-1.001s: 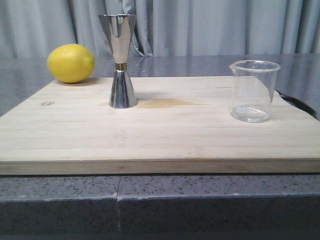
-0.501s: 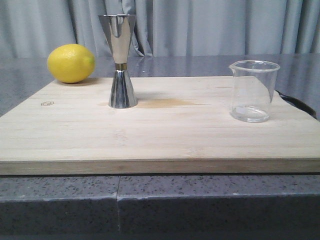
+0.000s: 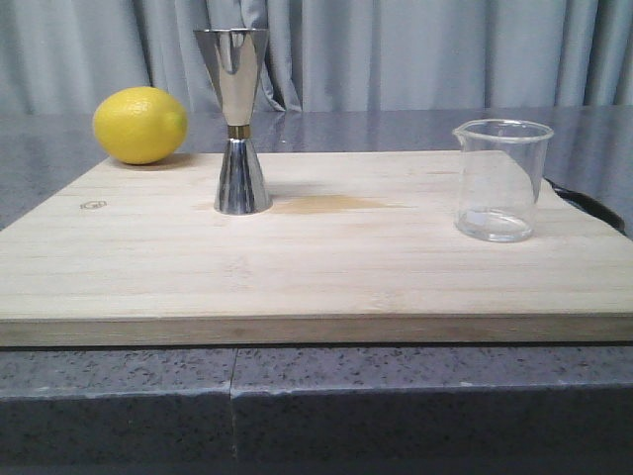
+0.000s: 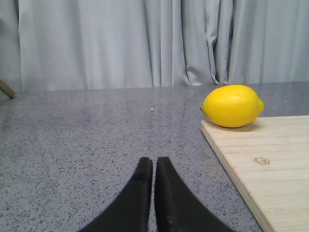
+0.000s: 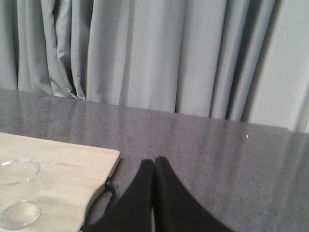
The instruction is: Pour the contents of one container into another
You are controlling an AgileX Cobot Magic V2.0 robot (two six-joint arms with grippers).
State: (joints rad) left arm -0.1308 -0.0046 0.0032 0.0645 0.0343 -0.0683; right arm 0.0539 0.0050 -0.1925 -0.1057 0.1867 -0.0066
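The clear glass beaker [image 3: 502, 180] stands upright on the right part of the wooden board [image 3: 316, 262]; the right wrist view catches it too, as the beaker [image 5: 18, 199] near the board's corner. The steel hourglass jigger [image 3: 235, 121] stands upright at the board's back left. My left gripper [image 4: 154, 162] is shut with nothing in it, over the grey counter off the board's left edge. My right gripper [image 5: 154, 162] is shut and empty, over the counter beyond the board's right end. Neither gripper shows in the front view.
A yellow lemon [image 3: 140, 125] lies at the board's back left corner, left of the jigger, also visible as the lemon [image 4: 232, 106]. A black handle [image 5: 107, 189] sticks out at the board's right end. Grey curtains hang behind the speckled counter [image 4: 96, 135].
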